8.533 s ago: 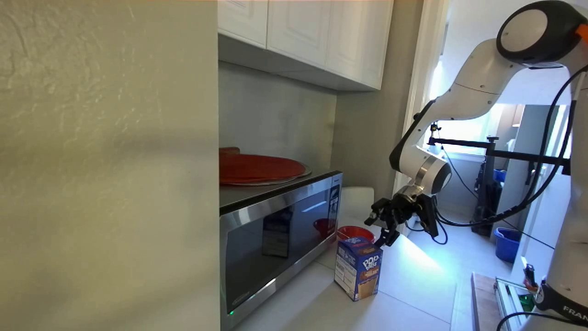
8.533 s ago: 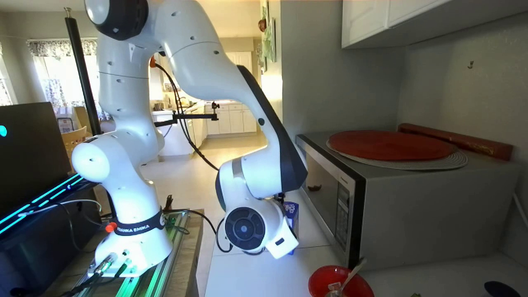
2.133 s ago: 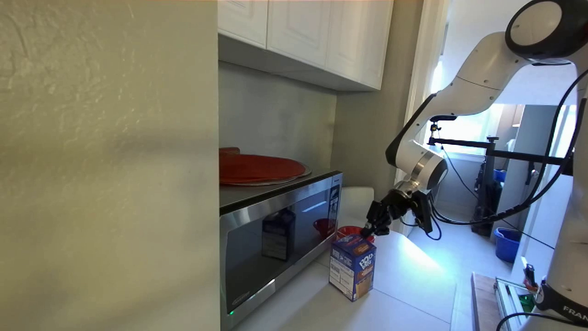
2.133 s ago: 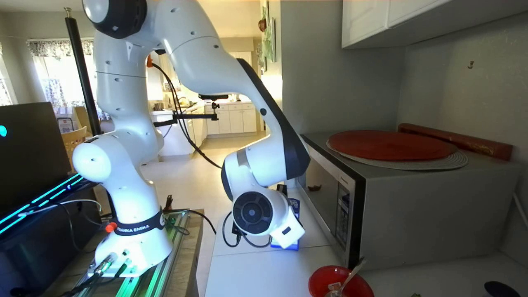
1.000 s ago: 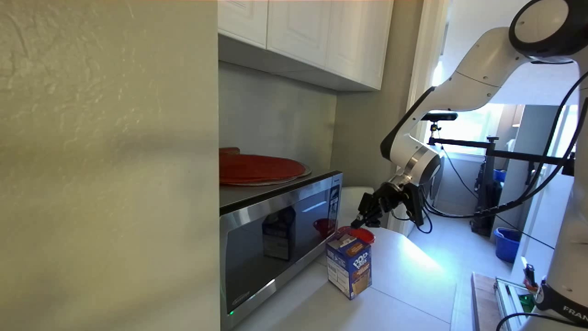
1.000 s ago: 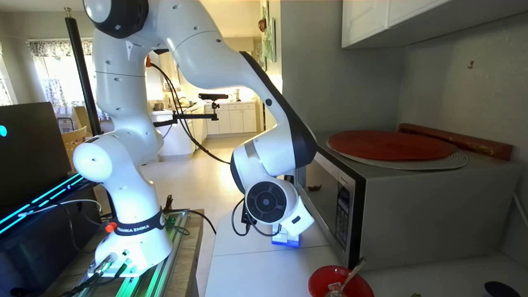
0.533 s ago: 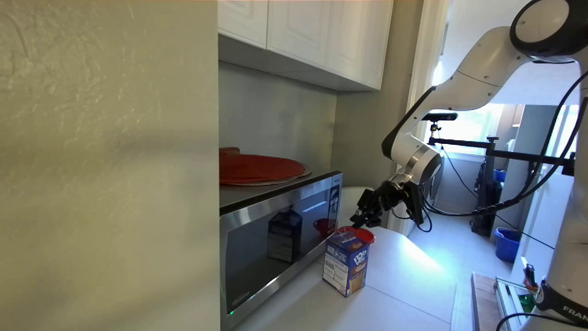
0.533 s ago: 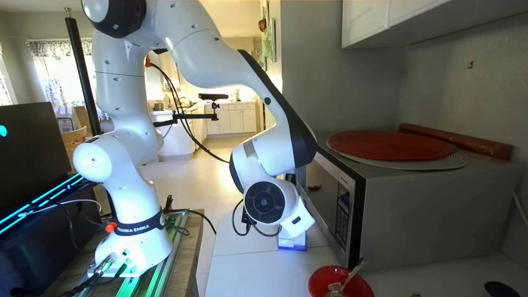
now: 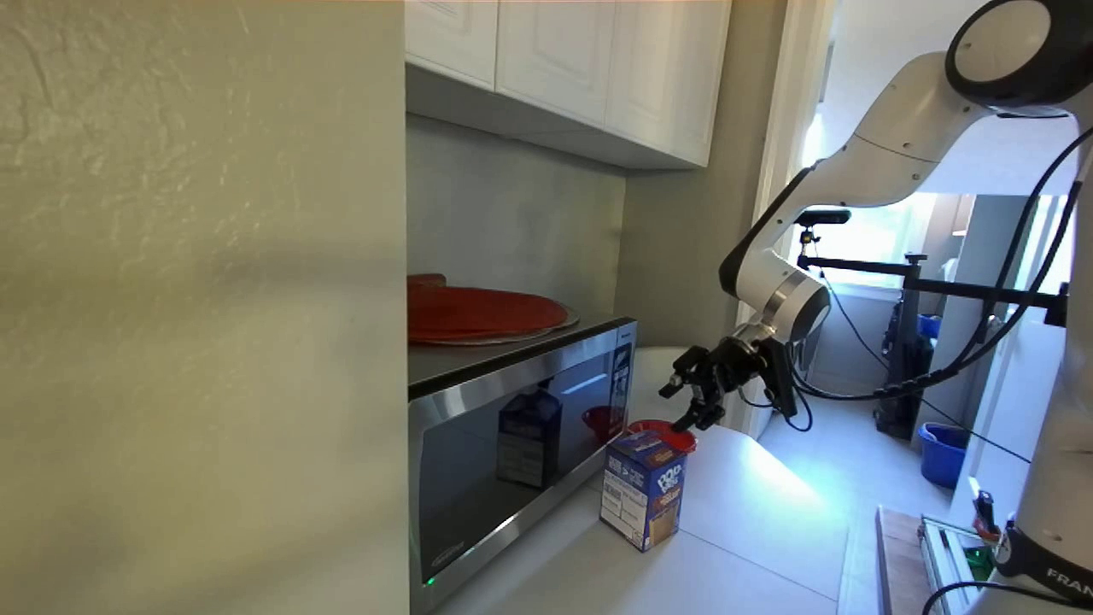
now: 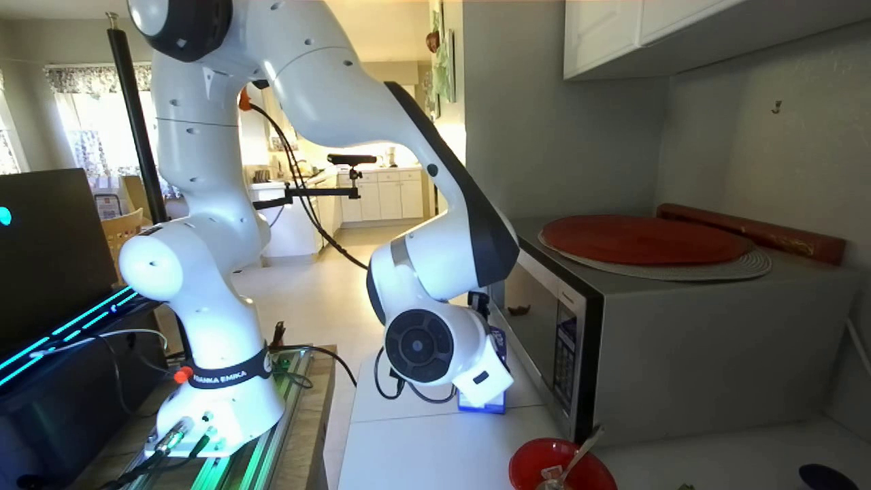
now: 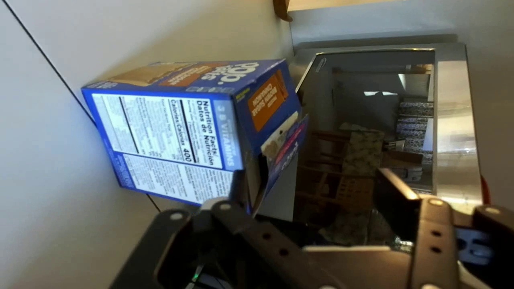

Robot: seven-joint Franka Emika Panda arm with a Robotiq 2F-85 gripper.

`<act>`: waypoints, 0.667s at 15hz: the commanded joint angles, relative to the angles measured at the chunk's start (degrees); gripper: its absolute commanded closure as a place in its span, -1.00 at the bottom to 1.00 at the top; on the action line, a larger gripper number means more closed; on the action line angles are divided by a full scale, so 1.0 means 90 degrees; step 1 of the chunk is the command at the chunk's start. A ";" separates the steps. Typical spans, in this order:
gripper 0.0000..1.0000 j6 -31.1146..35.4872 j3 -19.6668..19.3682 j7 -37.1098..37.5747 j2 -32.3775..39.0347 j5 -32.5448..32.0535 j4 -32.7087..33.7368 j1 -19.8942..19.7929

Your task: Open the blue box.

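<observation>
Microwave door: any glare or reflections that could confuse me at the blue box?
Possibly: in the wrist view, the microwave door carries busy reflections and its frame shines; in an exterior view, the microwave door shows a dark reflection of the blue box, and glare whitens part of the counter.

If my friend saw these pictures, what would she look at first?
Probably the big white robot arm, arching across an exterior view, its open gripper close to the blue box. That box stands upright on the white table beside the microwave. The round red mat on top of the microwave stands out too.
</observation>
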 commanded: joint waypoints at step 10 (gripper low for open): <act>-1.00 0.0151 -0.0737 0.0777 -0.2320 -0.3349 -0.0863 -0.0693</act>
